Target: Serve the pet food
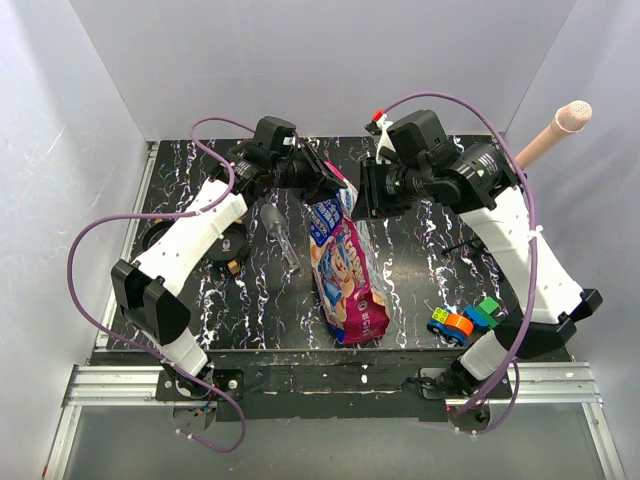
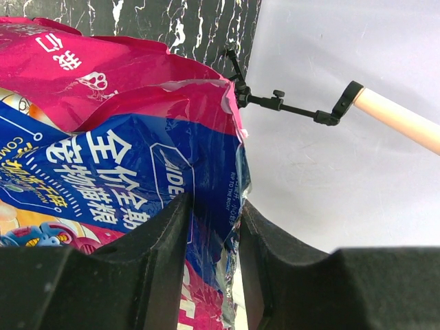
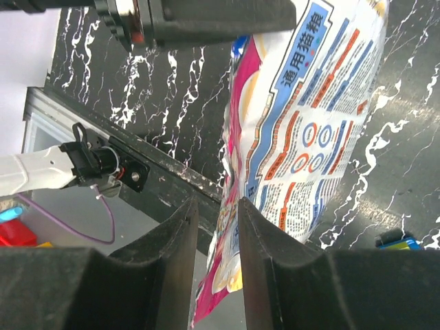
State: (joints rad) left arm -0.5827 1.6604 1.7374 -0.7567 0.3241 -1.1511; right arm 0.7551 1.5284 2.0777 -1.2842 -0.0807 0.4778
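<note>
- Black, white-veined tabletop (image 1: pixel 410 265), white walls round it.
- Pet food bag (image 1: pixel 347 275), magenta and blue, mid-tabletop, top edge toward 12 o'clock; kibble itself not visible.
- Left gripper (image 2: pixel 214 206) pinches bag's top edge from 10 o'clock.
- Right gripper (image 3: pixel 216 206) clamped on that edge from 2 o'clock.
- Toy blocks (image 1: pixel 463 320) at 4 o'clock of bag, apart from it.

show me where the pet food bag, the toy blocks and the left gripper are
pet food bag (image 1: pixel 346 278): top view, middle of its front
toy blocks (image 1: pixel 458 325): top view, on the orange block
left gripper (image 2: pixel 214 206): left wrist view, midway between its fingertips
</note>
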